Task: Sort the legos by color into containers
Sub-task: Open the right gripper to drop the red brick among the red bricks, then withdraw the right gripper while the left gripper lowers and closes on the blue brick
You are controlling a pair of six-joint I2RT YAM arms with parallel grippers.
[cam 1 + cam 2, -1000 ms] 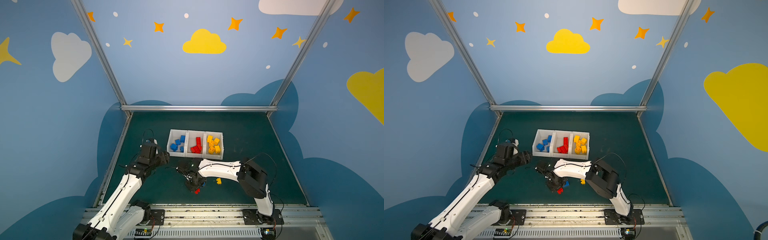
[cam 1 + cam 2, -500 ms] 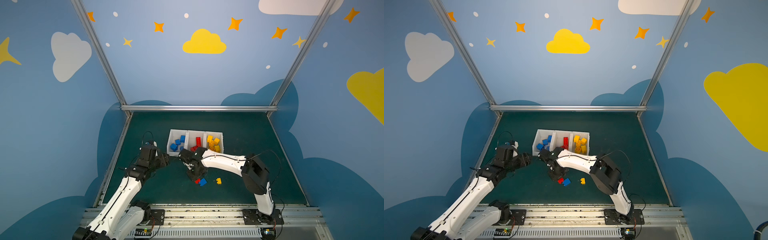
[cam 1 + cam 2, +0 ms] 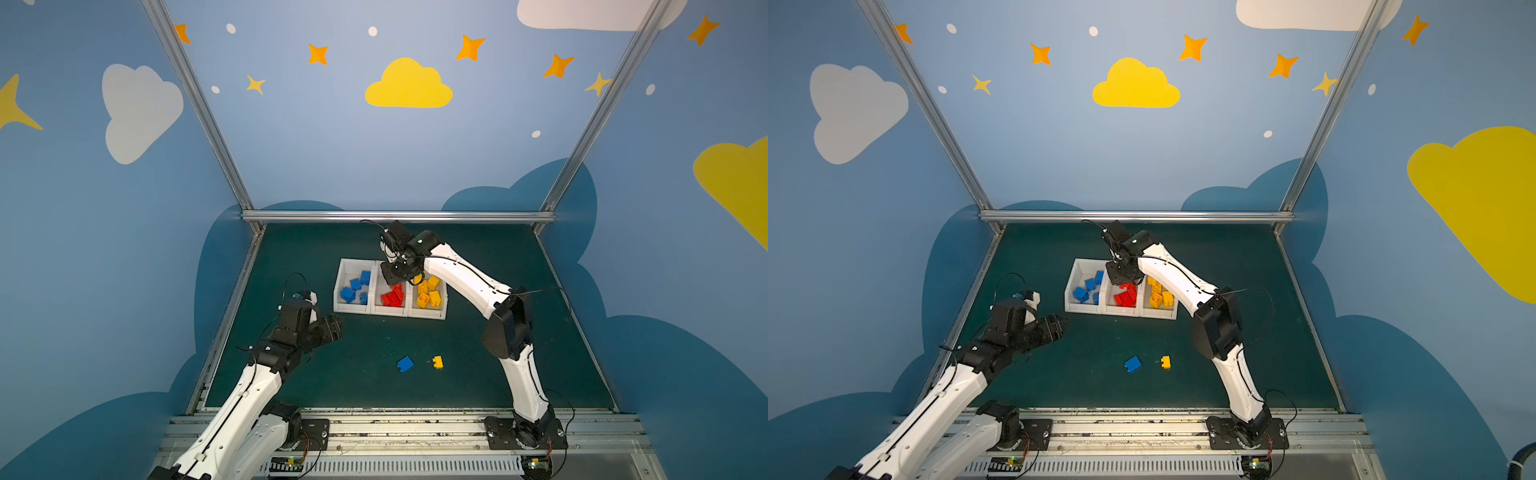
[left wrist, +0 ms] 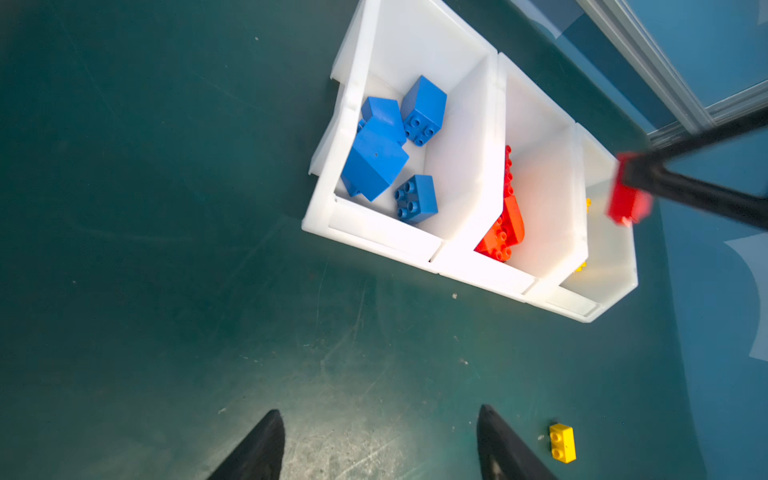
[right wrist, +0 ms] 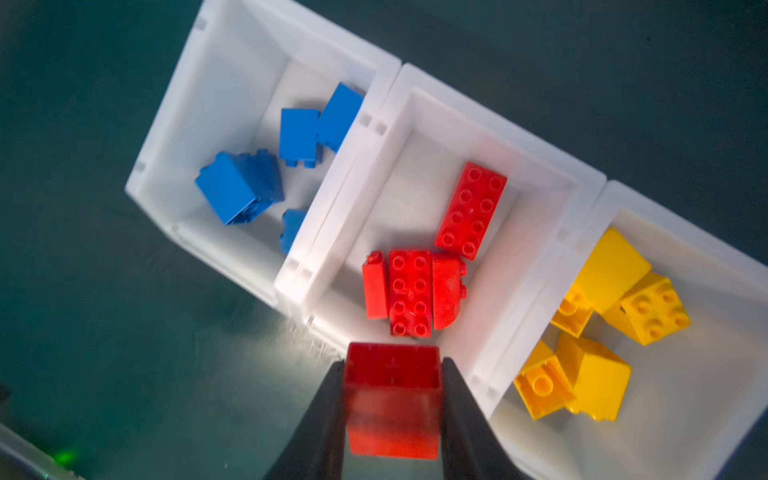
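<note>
Blue walls (image 3: 395,166) painted with clouds and stars close in a dark green worktop (image 3: 353,374), and toward its back three white bins (image 3: 390,312) stand joined in a row, with blue bricks (image 3: 353,287) at one end, a red pile (image 5: 409,291) in the middle bin (image 5: 498,124) and yellow bricks (image 5: 598,374) at the other end. Above that row the right gripper (image 5: 392,370) hangs with its jaws clamped on two opposite sides of a red brick (image 5: 392,415); the step in hand looks like the drop into the middle bin. From the right wrist view the brick lines up with that bin's edge rather than its bare floor, so my advice is to bring it fully over the opening, clear of both dividing walls, then come down a little before letting go, since a chunky brick dropped from height could bounce off the pile into a neighbouring bin. Opening the jaws just enough to free it should keep it from being flicked sideways. Near the blue end the left gripper (image 4: 379,415) hovers over bare worktop with its jaws apart and nothing between them. One blue brick (image 3: 404,364) and one yellow brick (image 3: 437,362) lie loose near the front, close together but not touching, so the sort seems nearly done
</note>
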